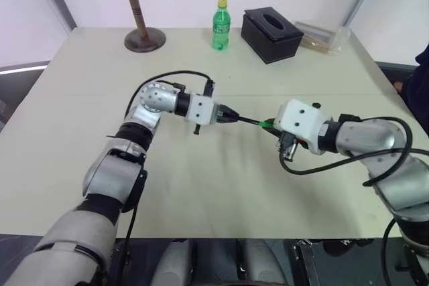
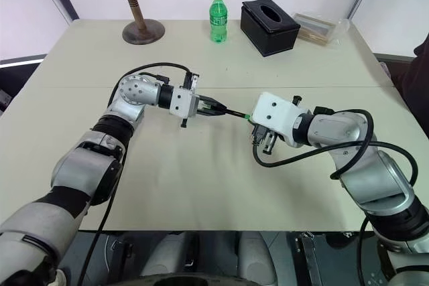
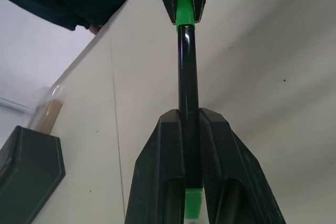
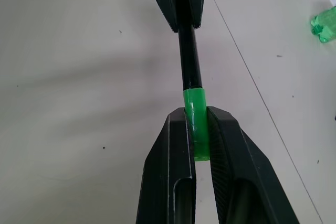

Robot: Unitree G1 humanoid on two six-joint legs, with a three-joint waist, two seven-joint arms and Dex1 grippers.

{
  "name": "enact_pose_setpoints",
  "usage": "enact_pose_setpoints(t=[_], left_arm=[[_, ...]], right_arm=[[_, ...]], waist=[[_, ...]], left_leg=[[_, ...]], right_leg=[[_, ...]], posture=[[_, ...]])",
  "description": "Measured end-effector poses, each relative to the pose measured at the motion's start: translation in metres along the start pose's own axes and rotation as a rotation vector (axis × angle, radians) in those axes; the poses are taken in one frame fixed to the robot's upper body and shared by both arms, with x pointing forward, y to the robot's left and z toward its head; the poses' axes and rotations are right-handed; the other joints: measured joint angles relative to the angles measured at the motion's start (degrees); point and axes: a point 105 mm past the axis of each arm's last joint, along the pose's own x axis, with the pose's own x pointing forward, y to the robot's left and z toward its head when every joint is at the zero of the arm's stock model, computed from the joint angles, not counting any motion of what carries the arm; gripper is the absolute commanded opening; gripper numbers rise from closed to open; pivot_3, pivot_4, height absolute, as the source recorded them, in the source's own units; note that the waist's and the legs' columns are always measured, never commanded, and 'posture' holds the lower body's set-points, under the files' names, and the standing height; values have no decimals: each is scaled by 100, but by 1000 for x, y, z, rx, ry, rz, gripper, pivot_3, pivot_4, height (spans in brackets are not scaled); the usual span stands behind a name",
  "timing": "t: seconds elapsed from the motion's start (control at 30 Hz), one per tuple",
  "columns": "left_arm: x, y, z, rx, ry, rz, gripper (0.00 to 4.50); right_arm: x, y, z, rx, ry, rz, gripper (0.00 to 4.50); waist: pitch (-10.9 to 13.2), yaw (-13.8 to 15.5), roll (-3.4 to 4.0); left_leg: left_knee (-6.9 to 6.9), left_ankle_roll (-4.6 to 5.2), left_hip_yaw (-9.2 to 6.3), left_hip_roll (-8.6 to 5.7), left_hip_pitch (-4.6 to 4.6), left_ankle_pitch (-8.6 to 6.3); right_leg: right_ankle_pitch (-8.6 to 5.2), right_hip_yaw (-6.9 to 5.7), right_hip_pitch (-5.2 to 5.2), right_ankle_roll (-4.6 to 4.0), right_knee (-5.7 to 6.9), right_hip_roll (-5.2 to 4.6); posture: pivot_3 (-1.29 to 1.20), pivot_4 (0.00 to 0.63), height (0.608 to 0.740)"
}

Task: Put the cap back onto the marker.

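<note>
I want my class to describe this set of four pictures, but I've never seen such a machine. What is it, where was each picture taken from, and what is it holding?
It is a humanoid robot with two arms. Two pictures look down from its head; two look along each wrist. The left pincer is shut on the black marker; the right pincer is shut on the green cap, which sits on the marker's end. On the table stand a wooden hat stand, a green bottle, a black tissue box and a clear box.
</note>
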Motion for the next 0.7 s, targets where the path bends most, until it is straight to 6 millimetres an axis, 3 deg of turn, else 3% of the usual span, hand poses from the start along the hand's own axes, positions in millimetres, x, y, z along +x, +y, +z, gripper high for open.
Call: enact_pose_setpoints(t=[0.57, 0.63, 0.7], left_arm=[[-5, 2, 1, -3, -11, 6, 0], [-5, 1, 1, 1, -12, 4, 0], [6, 5, 14, 45, -75, 14, 0]], right_arm=[[1, 0, 5, 11, -18, 0, 17], [1, 0, 5, 10, -18, 1, 953], [4, 4, 9, 4, -44, 15, 1805]], waist=[[0, 2, 0], [0, 3, 0], [0, 27, 0]], left_leg=[[0, 0, 0, 0, 0, 0], [0, 0, 0, 0, 0, 0], [1, 0, -2, -1, -1, 0]], right_leg=[[0, 0, 0, 0, 0, 0], [0, 0, 0, 0, 0, 0], [0, -2, 2, 0, -1, -3]], posture=[[0, 150, 740], [0, 150, 740], [0, 150, 740]])
